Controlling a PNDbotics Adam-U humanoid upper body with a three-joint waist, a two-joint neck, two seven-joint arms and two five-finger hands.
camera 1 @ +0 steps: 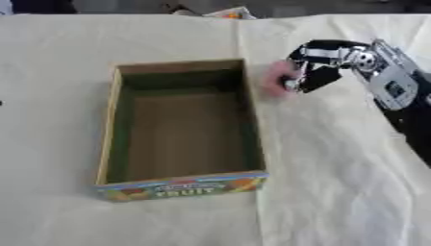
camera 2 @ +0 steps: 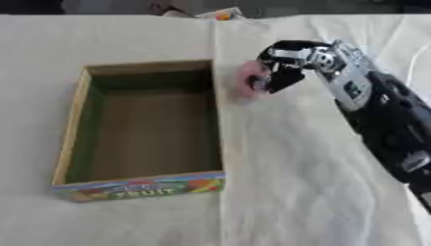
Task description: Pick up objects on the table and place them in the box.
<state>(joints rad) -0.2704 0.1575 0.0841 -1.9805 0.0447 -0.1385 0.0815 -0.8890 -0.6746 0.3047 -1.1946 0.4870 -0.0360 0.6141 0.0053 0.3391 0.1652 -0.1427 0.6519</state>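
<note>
One word could be read: "FRUIT", in pale capitals on the colourful printed front wall of the box [camera 1: 181, 186]. A line of smaller print sat just above that word on the same wall, too blurred to make out.

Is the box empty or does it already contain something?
Empty. Inside the box only its bare brown floor shows; the pink object is outside, at the right hand.

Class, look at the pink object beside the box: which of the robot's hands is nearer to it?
Right. The right hand is curled around the pink object, just right of the box. The left hand shows in neither view.
</note>
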